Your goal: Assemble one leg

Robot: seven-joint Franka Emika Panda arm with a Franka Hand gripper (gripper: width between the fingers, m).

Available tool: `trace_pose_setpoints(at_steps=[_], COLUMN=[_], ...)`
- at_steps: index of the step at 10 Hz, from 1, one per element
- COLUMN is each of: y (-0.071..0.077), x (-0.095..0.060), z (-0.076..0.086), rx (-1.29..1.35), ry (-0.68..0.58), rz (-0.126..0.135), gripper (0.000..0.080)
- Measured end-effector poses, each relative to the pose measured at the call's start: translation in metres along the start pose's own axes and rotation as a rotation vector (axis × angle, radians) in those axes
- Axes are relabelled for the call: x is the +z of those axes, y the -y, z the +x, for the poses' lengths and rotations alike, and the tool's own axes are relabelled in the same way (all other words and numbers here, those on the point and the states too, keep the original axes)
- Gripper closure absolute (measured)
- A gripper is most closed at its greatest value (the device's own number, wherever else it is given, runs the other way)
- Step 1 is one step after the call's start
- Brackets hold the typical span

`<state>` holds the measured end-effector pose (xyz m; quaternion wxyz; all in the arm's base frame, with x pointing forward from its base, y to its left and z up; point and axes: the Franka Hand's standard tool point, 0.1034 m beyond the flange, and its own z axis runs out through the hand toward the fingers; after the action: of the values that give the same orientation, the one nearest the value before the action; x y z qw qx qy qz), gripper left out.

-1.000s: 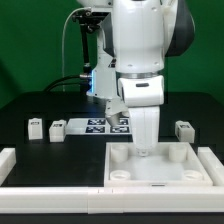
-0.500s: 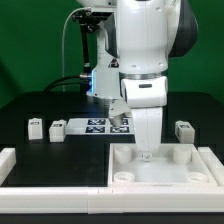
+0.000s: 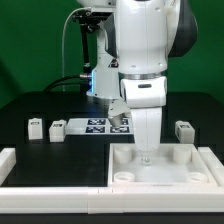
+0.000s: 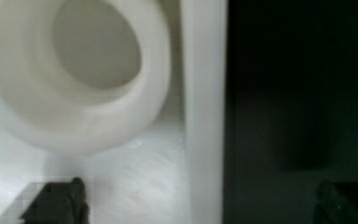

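Observation:
The white square tabletop (image 3: 190, 170) with raised rim lies at the front on the exterior view's right. My gripper (image 3: 147, 153) hangs low over its far edge, near a round corner socket (image 4: 78, 75). In the wrist view my gripper (image 4: 194, 203) is open, with one fingertip (image 4: 55, 200) over the white tabletop (image 4: 158, 170) and the other over the dark table beyond the rim. It holds nothing. Two small white legs (image 3: 35, 127) (image 3: 57, 129) stand at the left and one leg (image 3: 184, 129) at the right.
The marker board (image 3: 98, 125) lies behind the tabletop, partly hidden by my arm. A white L-shaped fence (image 3: 40, 172) runs along the front left. The table is black, with a green backdrop.
My gripper has shifted slightly toward the exterior view's right over the tabletop's far edge. The legs have not moved, but the tabletop has shifted slightly right.

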<state>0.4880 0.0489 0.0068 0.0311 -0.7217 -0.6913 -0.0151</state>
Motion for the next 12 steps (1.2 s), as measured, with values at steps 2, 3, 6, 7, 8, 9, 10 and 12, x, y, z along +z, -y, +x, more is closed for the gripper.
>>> trace_pose_setpoints(at_steps=[2,3,6,7,8,9,10,12], y=[0.000,0.000,0.011,0.021,0.026,0.029,0.029,0.030], x=[0.000,0.000,-0.011,-0.022,-0.031,-0.035,-0.033,-0.032], z=[0.000,0.000,0.002,0.008,0.015,0.019,0.018,0.018], rx=[0.000,0.001,0.107,0.180,0.220,0.247,0.263,0.349], ry=[0.000,0.000,0.001,0.005,0.007,0.008,0.008,0.005], rz=[0.000,0.000,-0.023,-0.032,-0.043,-0.046,-0.042,-0.040], gripper=[0.0150,0.0150,0.0150,0.0150,0.0150,0.0150,0.0150,0.0150])
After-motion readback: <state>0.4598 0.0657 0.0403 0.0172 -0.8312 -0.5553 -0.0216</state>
